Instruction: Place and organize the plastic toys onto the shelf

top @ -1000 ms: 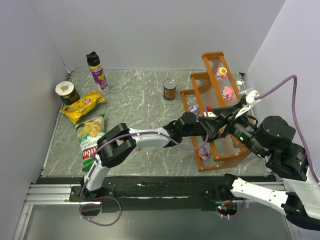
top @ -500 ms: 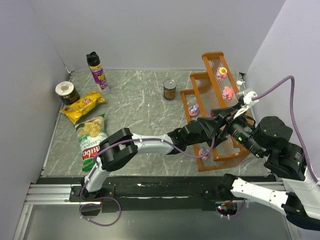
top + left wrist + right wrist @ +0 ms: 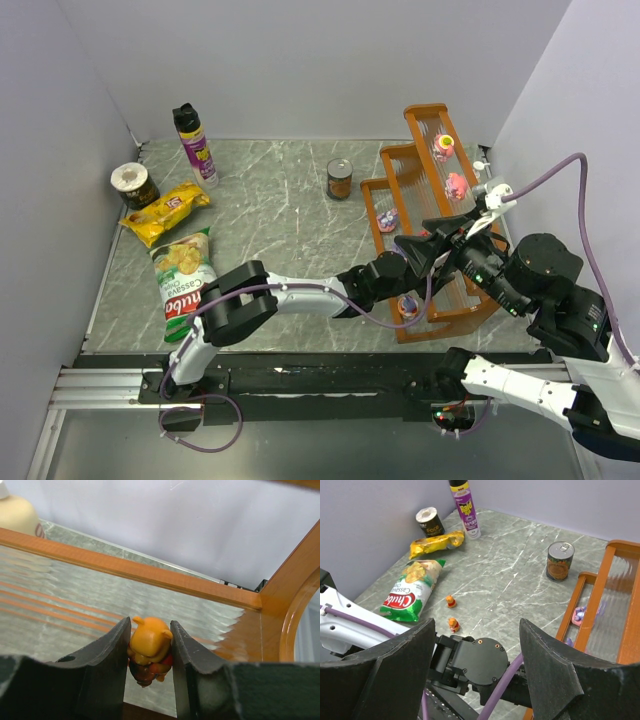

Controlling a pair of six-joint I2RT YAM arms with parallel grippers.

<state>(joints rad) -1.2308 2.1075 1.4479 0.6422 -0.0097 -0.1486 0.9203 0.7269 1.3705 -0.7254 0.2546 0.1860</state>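
My left gripper (image 3: 148,626) is shut on an orange bear toy (image 3: 149,647), gripped by its sides just above a clear ribbed panel of the orange-brown shelf (image 3: 150,575). From above, that left gripper (image 3: 422,252) hangs over the near part of the shelf (image 3: 440,318). Pink toys (image 3: 443,146) (image 3: 456,185) sit on the upper tiers, a purple toy (image 3: 387,220) on a lower tier, and another toy (image 3: 407,305) near the front rim. Two orange toys (image 3: 451,601) (image 3: 453,624) stand on the table. My right gripper (image 3: 476,630) is open and empty, above the left arm.
A tin can (image 3: 340,179) stands left of the shelf. At the far left are a spray can (image 3: 196,145), a dark roll (image 3: 133,184), a yellow snack bag (image 3: 165,212) and a green chips bag (image 3: 182,280). Walls close the table's sides and back.
My left gripper has held the orange bear toy roughly in place over the shelf. The right arm has hardly moved.
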